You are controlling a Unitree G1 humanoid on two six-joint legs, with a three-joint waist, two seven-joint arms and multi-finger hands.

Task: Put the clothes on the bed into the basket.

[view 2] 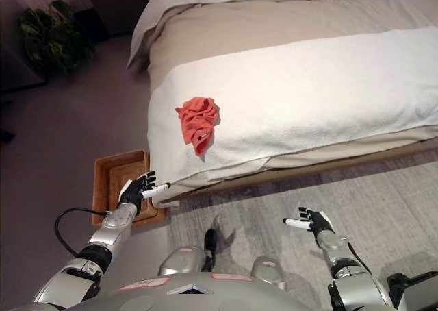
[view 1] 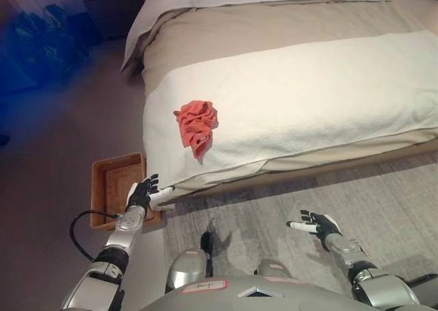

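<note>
A crumpled red-orange cloth (view 1: 196, 125) lies on the white blanket near the bed's (view 1: 308, 92) front left corner. A shallow brown basket (view 1: 109, 188) sits on the floor beside that corner, with nothing in it. My left hand (view 1: 142, 192) hovers over the basket's right rim, fingers spread and holding nothing, well below the cloth. My right hand (view 1: 317, 224) floats over the grey rug in front of the bed, also open with nothing in it.
A grey rug (view 1: 356, 194) runs along the bed's front edge. A dark nightstand (view 1: 113, 9) stands at the back left, and a potted plant (view 2: 51, 33) stands left of it. Bare floor (view 1: 55, 146) stretches left of the bed.
</note>
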